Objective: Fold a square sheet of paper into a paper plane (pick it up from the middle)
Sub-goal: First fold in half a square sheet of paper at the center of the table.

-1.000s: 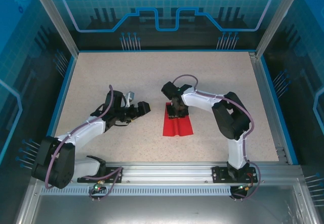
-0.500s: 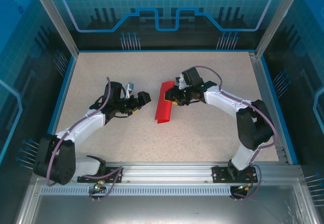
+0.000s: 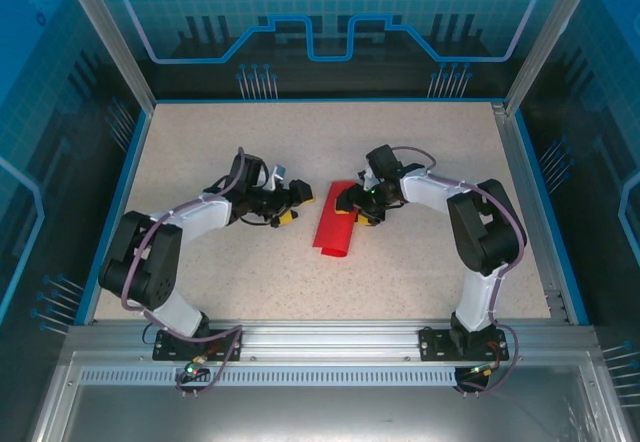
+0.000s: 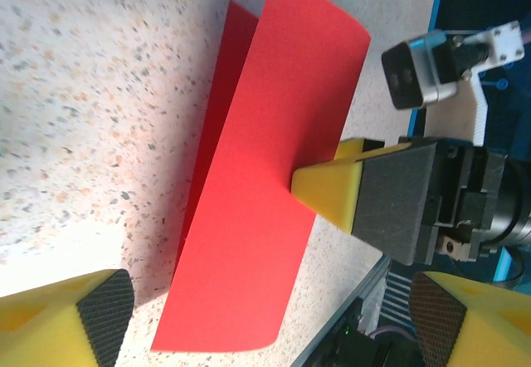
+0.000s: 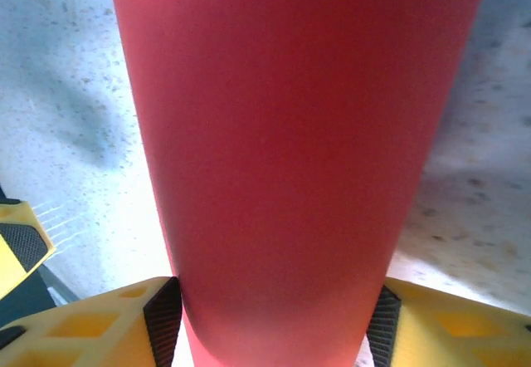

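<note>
The square sheet of paper (image 3: 333,230) is bright red, folded over on itself, and stands tilted on the speckled table at the middle. My right gripper (image 3: 352,209) reaches it from the right. In the right wrist view the paper (image 5: 282,134) bows out between the pads (image 5: 163,317) and touches both, with the right gripper (image 5: 272,321) part open. My left gripper (image 3: 298,205) is close to the paper's left side. In the left wrist view the left gripper (image 4: 274,321) is wide open, the paper's (image 4: 265,193) lower end lies between its fingers untouched, and a yellow right finger (image 4: 328,191) presses the paper's edge.
The blue-edged table (image 3: 200,142) is boxed in by transparent walls. A metal rail (image 3: 330,337) carrying both arm bases runs along the near edge. The right wrist camera (image 4: 419,72) shows just beyond the paper in the left wrist view.
The right gripper carried the paper from lying flat to standing tilted at the middle, and its jaws spread wider. The left gripper moved right, up to the paper.
</note>
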### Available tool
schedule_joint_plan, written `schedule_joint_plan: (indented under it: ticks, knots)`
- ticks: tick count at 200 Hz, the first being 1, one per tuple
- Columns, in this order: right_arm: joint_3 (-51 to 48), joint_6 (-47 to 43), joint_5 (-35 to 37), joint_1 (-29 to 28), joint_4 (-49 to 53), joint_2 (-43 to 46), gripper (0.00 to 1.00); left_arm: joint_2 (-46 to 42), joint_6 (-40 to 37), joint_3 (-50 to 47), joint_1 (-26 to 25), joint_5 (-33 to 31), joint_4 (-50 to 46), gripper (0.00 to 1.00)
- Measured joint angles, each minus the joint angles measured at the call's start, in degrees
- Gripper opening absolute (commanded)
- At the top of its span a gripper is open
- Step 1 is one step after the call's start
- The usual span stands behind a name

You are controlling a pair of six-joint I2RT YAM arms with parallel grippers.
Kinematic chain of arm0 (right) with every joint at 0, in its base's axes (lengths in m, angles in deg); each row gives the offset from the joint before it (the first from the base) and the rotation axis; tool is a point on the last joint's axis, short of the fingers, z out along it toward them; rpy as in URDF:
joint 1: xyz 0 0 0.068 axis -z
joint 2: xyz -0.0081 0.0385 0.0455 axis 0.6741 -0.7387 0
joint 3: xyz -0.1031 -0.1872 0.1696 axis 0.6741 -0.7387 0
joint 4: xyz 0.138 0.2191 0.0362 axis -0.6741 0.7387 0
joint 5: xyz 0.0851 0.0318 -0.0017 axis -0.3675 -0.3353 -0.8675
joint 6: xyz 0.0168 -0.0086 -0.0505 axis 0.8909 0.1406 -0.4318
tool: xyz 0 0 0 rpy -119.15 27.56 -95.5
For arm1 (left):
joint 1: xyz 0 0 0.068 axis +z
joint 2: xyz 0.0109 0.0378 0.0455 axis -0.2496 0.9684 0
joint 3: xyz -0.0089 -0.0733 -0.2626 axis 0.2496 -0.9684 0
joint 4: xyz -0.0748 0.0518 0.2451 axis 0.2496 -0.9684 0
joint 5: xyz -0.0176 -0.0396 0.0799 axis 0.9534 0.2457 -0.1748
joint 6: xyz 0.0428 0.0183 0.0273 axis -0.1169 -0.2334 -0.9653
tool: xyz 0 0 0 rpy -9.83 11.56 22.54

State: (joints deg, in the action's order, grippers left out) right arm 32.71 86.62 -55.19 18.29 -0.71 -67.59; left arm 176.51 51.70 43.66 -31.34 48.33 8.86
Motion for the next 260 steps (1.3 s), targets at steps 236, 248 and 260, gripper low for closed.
schedule_joint_plan:
  ticks: [236, 248, 260]
  knots:
    - [-11.3, 2.1, 5.5, 3.0, 0.4, 9.2, 0.69, 18.3, -3.5, 15.8, -9.2, 10.8, -2.9, 0.49]
    - [-12.0, 2.8, 5.5, 3.1, -0.6, 9.3, 0.69, 18.6, -3.7, 16.1, -9.2, 10.9, -3.5, 0.53]
    - [-12.9, 3.7, 5.4, 3.2, -1.8, 9.4, 0.68, 19.2, -4.5, 16.5, -9.2, 10.9, -4.1, 0.53]
